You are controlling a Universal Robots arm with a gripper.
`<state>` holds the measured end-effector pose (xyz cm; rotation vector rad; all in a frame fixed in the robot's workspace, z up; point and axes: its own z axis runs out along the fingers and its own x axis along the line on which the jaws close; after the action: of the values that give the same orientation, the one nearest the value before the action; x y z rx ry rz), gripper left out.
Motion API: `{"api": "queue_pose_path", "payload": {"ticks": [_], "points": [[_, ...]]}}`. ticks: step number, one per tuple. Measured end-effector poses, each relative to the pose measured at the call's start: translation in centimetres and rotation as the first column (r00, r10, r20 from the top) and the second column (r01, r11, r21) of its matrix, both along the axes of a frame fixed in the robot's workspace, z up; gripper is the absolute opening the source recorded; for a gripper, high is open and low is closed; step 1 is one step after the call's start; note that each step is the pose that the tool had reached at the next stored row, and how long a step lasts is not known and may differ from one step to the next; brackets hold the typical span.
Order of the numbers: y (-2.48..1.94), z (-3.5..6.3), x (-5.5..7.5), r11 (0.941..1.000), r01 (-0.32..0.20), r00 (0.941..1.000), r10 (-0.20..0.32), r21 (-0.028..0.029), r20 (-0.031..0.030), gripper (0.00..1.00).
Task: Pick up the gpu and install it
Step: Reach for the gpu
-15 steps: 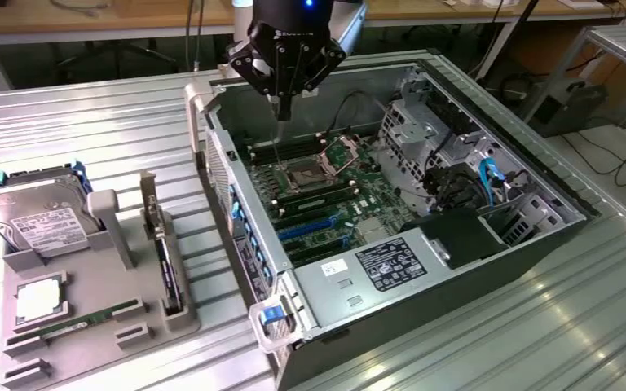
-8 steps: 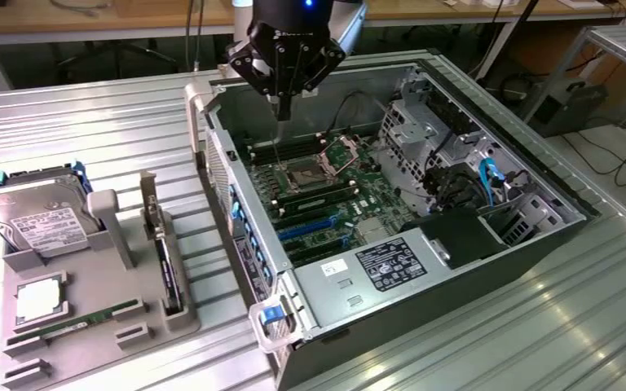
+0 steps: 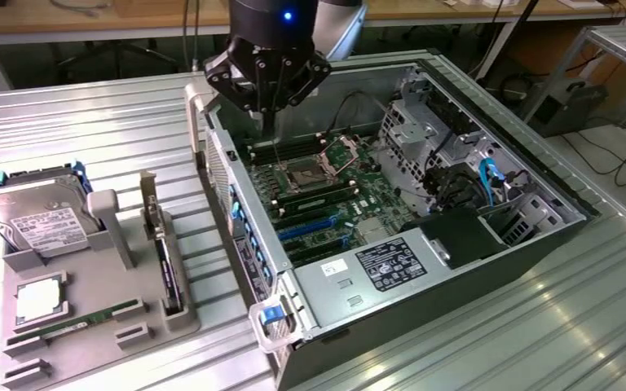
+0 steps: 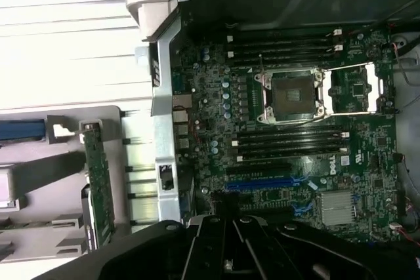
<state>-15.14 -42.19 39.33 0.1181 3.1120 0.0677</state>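
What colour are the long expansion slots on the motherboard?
The expansion slots are blue, best seen in the exterior view.

Dark green across the motherboard (image 3: 373,199), bright blue on its slots (image 3: 307,230). Silver on the hard drive (image 3: 9,210), with a white label (image 3: 46,228). Pale grey for the tray (image 3: 95,326); ribbed silver-grey for the bench (image 3: 85,130). Green along the gpu (image 3: 169,273).

Bright light; table (image 4: 65,37) glare-washed; case (image 4: 275,1) interior dim.

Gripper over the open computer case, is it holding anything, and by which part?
Nothing is held. The gripper is shut and empty above the motherboard; the gpu stands on edge in the grey holder beside the case.
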Motion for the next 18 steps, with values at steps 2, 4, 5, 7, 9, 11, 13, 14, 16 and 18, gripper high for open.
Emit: {"api": "queue_pose_path", "payload": {"ticks": [2, 4, 5, 7, 9, 11, 13, 14, 16, 18], "points": [[-0.64, -0.01, -1.1, 1.0, 0.0, 1.0, 0.0, 0.0001, 0.0, 0.11], [-1.21, -0.02, -2.1, 1.0, 0.0, 1.0, 0.0, 0.0, 0.0, 0.11], [-1.47, -0.05, -2.7, 1.0, 0.0, 1.0, 0.0, 0.0001, 0.0001, 0.11], [-1.96, -0.11, -3.9, 1.0, 0.0, 1.0, 0.0, 0.0, 0.0, 0.11], [-2.25, -0.18, -4.8, 1.0, 0.0, 1.0, 0.0, -0.0001, 0.0, 0.11], [-2.54, -0.28, -5.7, 1.0, 0.0, 1.0, 0.0, 0.0, 0.0, 0.11], [-2.78, -0.45, -6.5, 1.0, 0.0, 1.0, 0.0, 0.0, 0.0, 0.11], [-2.88, -0.55, -6.9, 1.0, 0.0, 1.0, 0.0, -0.0001, 0.0, 0.11], [-3.12, -0.84, -8.0, 1.0, 0.0, 1.0, 0.0, 0.0, 0.0, 0.11], [-3.34, -1.14, -9.0, 1.0, 0.0, 1.0, 0.0, 0.0, 0.0, 0.11]]}}
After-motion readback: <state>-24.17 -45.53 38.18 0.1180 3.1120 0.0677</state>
